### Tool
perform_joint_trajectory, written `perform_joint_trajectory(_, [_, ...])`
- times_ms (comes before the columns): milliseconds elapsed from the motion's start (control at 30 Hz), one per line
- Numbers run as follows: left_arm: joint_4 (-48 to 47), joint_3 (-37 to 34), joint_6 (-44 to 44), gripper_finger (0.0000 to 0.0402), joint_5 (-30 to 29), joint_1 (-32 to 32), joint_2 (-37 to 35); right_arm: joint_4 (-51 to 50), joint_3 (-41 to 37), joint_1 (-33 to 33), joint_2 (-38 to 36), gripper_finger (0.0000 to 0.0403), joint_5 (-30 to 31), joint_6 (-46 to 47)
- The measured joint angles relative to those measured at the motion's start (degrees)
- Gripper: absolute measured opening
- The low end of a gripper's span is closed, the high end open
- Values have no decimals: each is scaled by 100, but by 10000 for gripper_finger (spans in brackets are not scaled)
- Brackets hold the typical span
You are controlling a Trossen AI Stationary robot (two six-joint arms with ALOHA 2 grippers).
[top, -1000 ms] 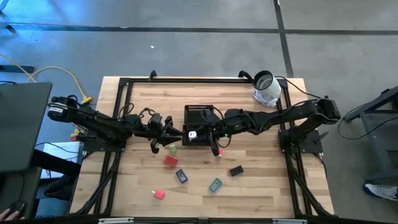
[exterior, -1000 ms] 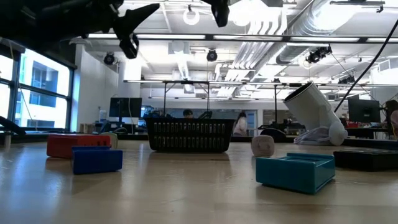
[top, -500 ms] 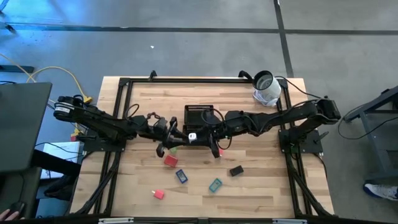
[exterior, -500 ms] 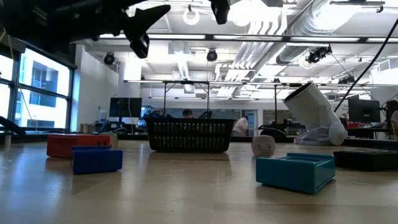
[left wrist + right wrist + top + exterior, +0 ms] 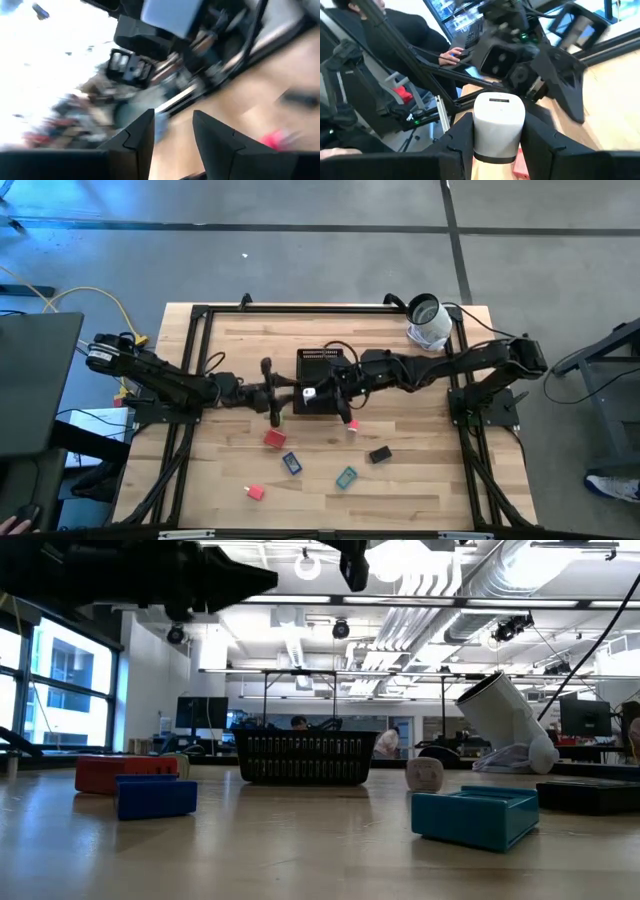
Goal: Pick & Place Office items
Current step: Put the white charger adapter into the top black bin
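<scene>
While the right hand (image 5: 492, 135) grips a white rounded piece (image 5: 498, 127) over the black mesh tray (image 5: 322, 368), the left hand (image 5: 172, 137), fingers narrowly parted and empty, hangs just beside that tray. Red (image 5: 274, 439), blue (image 5: 291, 463), teal (image 5: 346, 477) and black (image 5: 380, 454) pieces lie scattered on the surface (image 5: 420, 480).

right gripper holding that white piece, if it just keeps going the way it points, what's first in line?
Probably the left gripper. The right gripper, shut on the white block, points over the black tray at the left arm's wrist, which faces it in the right wrist view. Depth and height are unclear; it may pass beside it.
</scene>
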Motion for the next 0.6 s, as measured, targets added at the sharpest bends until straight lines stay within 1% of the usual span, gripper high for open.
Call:
perform_joint_trajectory(67, [26,22,665,129,-331,-90,2,-2,0,-60,0,114,-13,65])
perform_joint_trajectory(133, [127,70,951,129,-463,-144,0,36,0,-111,58,114,-13,107])
perform_joint_trajectory(233, [156,194,956,129,-475,-177,-4,21,3,-163,205,114,-103,101])
perform_joint_trajectory(333, [99,302,754,129,-477,-244,-2,170,2,-208,432,114,-297,27])
perform_joint_trajectory(433, [-30,361,730,129,-462,-393,2,160,2,-229,455,114,-508,-29])
perform_joint_trajectory(600, [-144,378,788,129,-520,-666,0,104,2,-205,438,114,-567,-174])
